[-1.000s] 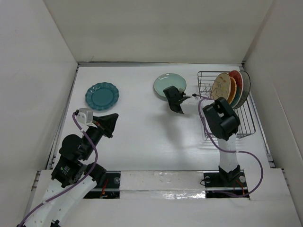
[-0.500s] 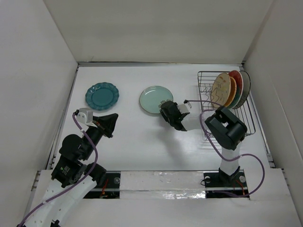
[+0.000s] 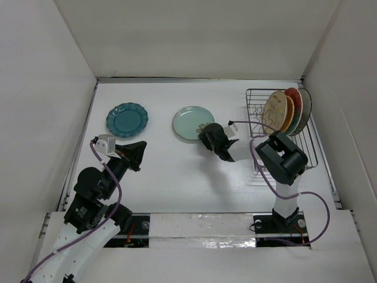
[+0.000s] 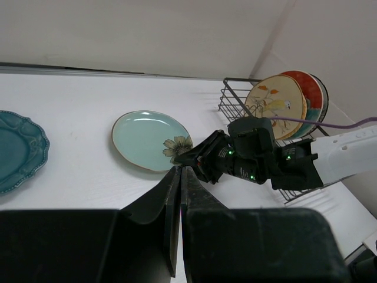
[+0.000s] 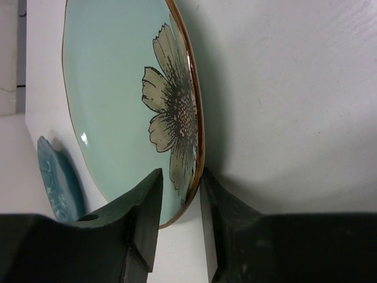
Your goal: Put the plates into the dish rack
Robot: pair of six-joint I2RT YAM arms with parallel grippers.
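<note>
Your right gripper (image 3: 206, 135) is pinching the near rim of the pale mint plate (image 3: 188, 121) — one finger is lying over the flower and the other is going under the edge, since a flat plate is offering no other hold. The plate is lying on the table (image 3: 177, 188), well apart from the dish rack (image 3: 253, 100). Your left gripper (image 3: 135, 154) is hanging clenched and empty near the scalloped teal plate (image 3: 126, 119).

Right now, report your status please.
Left gripper shut, empty. Right gripper astride pale mint plate rim, grip unclear. Several plates in dish rack; teal plate on table. Nothing in the way.
</note>
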